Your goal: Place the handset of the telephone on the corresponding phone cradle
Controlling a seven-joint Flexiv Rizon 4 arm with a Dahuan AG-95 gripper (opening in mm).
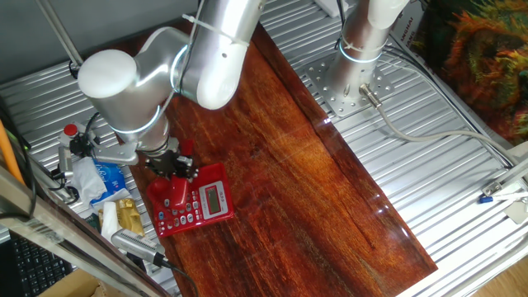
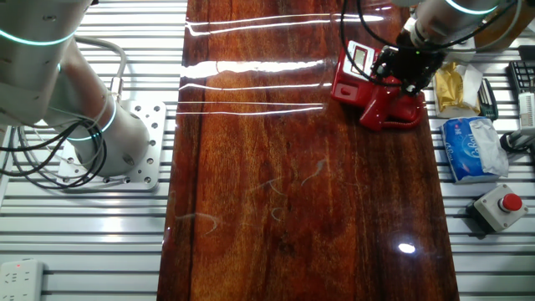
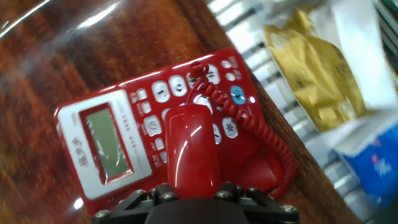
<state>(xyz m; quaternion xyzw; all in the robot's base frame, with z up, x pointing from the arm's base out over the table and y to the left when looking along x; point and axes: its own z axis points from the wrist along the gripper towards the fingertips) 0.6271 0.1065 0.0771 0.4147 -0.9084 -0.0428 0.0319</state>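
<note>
Handset [image 3: 189,152] middle hidden between fingers [image 3: 163,194]

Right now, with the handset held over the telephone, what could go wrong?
1. The handset hangs over the keypad, not the cradle; lowering here may press buttons.
2. The curly cord lies across the keys and may get trapped underneath.
3. The telephone sits near the table edge, so a push could slide it off.
</note>
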